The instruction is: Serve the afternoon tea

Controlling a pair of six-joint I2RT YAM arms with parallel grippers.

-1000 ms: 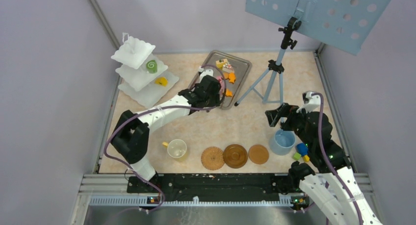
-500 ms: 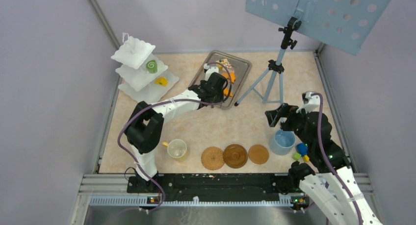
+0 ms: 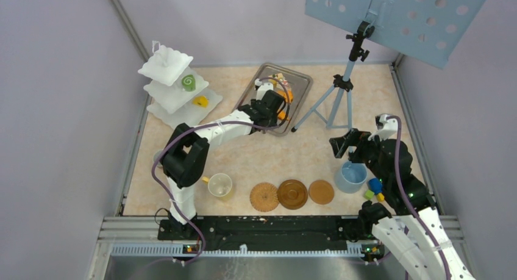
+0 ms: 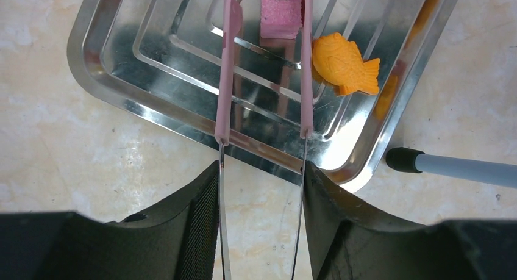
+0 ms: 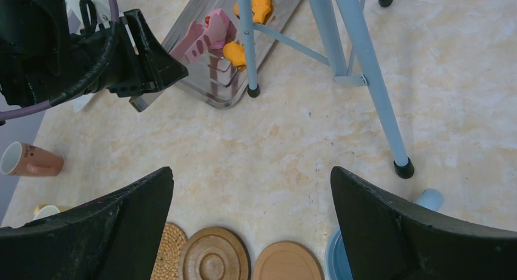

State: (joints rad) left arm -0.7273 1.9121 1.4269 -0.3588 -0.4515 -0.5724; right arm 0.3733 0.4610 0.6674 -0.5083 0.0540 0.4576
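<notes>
Left claw [image 4: 261, 170] was clamped on the pink tongs [image 4: 226, 78], fingers [image 4: 195, 219] pressing the two tong arms from outside. Left wrist view: tong tips straddled the pink slice [image 4: 281, 14] on the steel tray [image 4: 110, 78]; couldn't tell if they touched it. An orange fish biscuit [image 4: 344, 63] lay just beside the slice. Right claw [image 5: 253, 188] was spread wide and empty above the worktop [image 5: 292, 146], near the blue cup [image 3: 351, 176] and the three coasters [image 5: 213, 255]. Only the top view showed the white three-tier stand [image 3: 166, 66], with green swirl roll [image 3: 188, 82] on the middle tier and yellow wedge [image 3: 200, 100] on the bottom. Only the right wrist view clearly showed a brown cup [image 5: 30, 161] standing upright.
</notes>
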